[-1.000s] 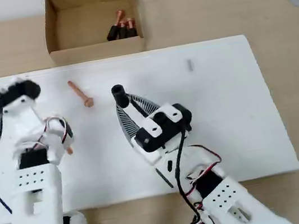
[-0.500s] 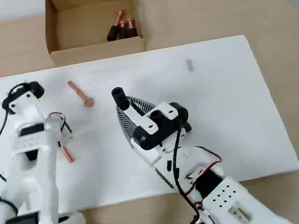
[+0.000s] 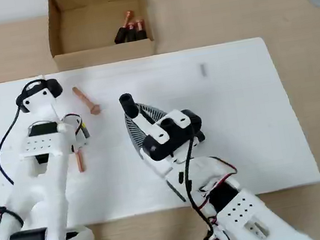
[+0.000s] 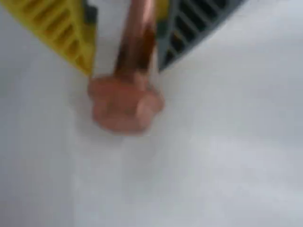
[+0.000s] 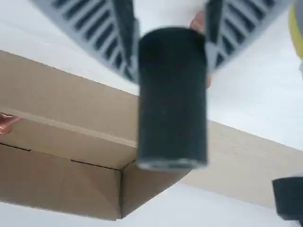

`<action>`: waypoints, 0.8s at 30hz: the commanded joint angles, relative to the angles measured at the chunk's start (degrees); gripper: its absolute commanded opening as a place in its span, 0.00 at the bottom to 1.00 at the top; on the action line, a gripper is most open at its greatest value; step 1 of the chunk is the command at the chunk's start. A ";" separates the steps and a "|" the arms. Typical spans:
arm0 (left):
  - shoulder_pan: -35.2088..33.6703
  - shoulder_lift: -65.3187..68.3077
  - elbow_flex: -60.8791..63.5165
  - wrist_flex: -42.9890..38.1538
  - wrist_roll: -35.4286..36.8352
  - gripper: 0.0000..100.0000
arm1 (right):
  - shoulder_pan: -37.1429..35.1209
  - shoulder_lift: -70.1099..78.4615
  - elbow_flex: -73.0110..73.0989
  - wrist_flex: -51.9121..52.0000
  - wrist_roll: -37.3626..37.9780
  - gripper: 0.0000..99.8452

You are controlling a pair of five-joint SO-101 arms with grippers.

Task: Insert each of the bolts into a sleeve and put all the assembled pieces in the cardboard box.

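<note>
standing by the surface, i see both arms loaded for one mating step. the left end effector is pinching a copper bolt by the shank, yellow finger on one side and grey on the other. the hex head hangs free beyond the fingertips, close over the white board. its long axis runs across the fingers, roughly level with the board, head away from me; the threaded end sticks out of the gripper toward my side, so some shank is free there.

the right end effector is pressed onto a black sleeve, gripping its upper part. most of the tube sticks out past the tips, its axis aimed toward the far side, where the cardboard box sits. leaving that end clear looks deliberate, giving the bolt somewhere to enter.

as i judge it, the two axes are not lined up yet and the parts are well apart.

a second bolt lies flat on the board between the arms, slanted, head nearer the sleeve. several assembled pieces already rest in a corner of the box.
</note>
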State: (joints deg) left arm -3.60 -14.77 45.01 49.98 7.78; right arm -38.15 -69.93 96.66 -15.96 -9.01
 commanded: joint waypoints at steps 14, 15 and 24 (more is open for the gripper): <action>-1.23 -2.59 -0.18 -2.37 -10.11 0.10 | 1.45 -1.45 -4.35 0.18 -0.35 0.01; -1.93 -2.59 -0.26 -2.20 -11.60 0.10 | 1.45 -1.45 -4.35 0.18 -0.35 0.01; -6.33 1.71 -2.02 -0.53 -19.08 0.10 | 1.45 -1.45 -4.44 0.18 -0.26 0.01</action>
State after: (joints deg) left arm -8.62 -14.24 45.10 49.19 -10.77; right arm -38.15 -69.93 96.66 -15.96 -9.01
